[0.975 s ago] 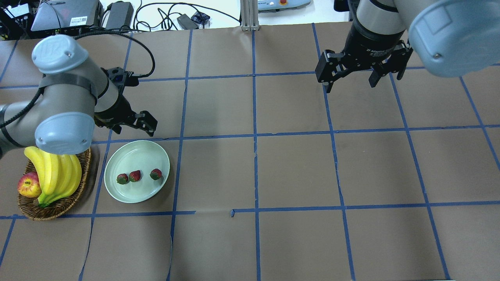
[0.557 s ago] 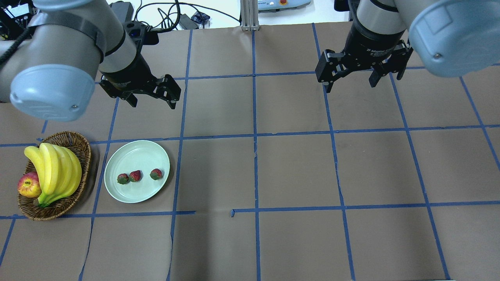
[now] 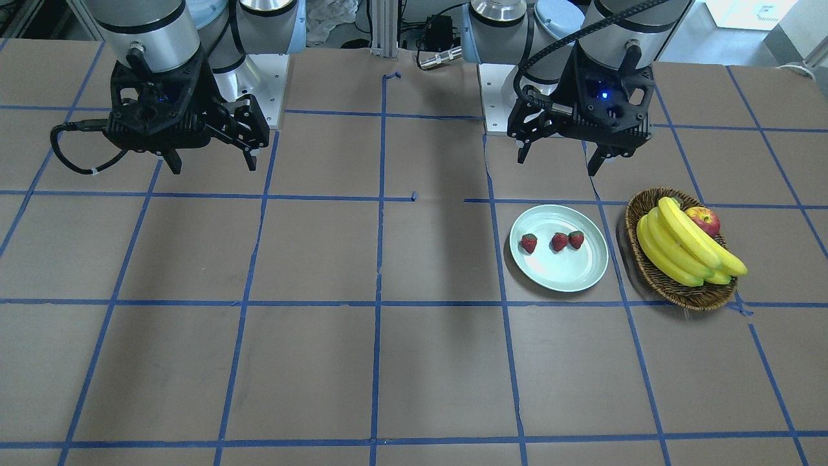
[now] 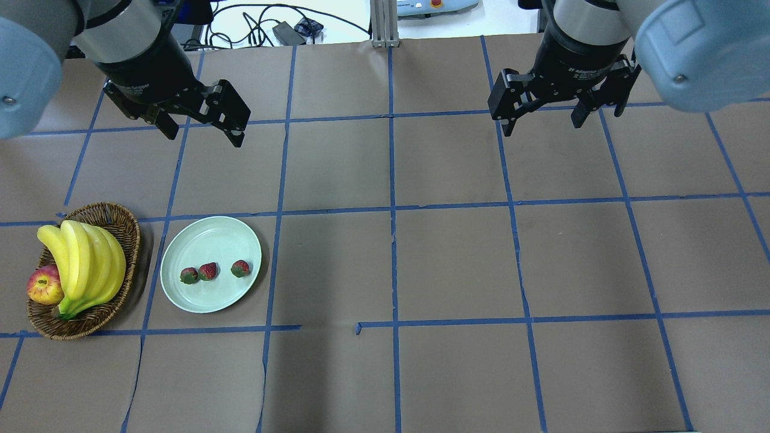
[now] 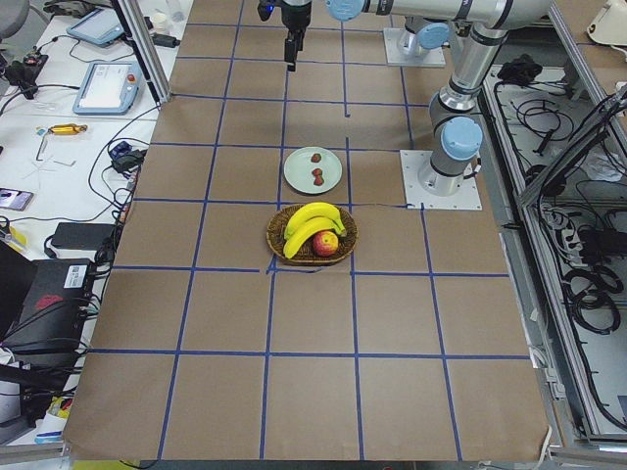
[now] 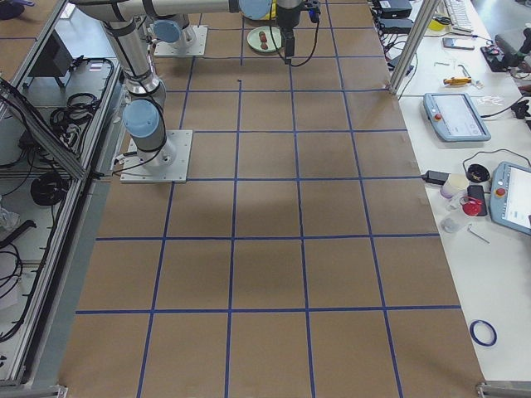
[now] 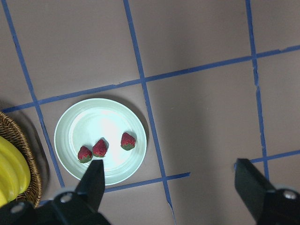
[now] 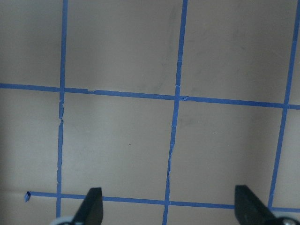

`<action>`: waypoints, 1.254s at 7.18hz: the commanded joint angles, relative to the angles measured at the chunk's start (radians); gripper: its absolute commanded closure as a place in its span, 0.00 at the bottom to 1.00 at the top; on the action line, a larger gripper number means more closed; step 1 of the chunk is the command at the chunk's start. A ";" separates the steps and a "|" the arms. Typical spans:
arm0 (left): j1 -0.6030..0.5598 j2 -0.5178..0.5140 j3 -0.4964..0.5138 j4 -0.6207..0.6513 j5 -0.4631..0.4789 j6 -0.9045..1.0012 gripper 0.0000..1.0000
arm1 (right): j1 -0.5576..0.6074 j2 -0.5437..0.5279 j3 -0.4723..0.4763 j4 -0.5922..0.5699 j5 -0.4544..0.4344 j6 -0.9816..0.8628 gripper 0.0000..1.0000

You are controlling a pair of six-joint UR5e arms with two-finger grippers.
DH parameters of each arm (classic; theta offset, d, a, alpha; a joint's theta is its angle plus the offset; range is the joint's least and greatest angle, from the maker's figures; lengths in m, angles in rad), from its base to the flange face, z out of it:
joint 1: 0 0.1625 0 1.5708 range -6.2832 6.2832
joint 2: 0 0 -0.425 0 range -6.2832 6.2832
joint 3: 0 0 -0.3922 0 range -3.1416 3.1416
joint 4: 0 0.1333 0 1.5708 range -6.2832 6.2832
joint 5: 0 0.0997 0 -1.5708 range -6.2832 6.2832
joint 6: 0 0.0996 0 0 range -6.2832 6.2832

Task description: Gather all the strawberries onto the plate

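A glossy, smooth, pale green plate (image 4: 210,240) lies on matt brown paper (image 4: 457,264) gridded with blue tape (image 4: 391,180). The strawberries (image 4: 208,271) look dimpled and faintly shiny. The basket (image 4: 114,213) is rough brown woven wicker; the bananas (image 4: 90,264) in it look smooth and waxy.

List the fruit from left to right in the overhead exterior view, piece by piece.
apple → bananas → left strawberry → middle strawberry → right strawberry. The apple and bananas lie in the basket. The three strawberries lie on the plate.
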 commanded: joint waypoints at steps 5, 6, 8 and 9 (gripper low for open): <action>-0.006 -0.020 -0.029 0.091 0.003 -0.055 0.00 | 0.000 -0.003 -0.057 0.000 -0.002 -0.016 0.00; -0.006 -0.019 -0.035 0.105 0.003 -0.061 0.00 | 0.002 -0.003 -0.054 0.000 -0.002 -0.016 0.00; -0.004 -0.008 -0.021 0.115 0.001 -0.061 0.00 | 0.002 -0.003 -0.053 0.000 -0.002 0.000 0.00; -0.003 -0.003 -0.021 0.115 0.001 -0.061 0.00 | 0.002 -0.003 -0.053 0.000 -0.002 -0.001 0.00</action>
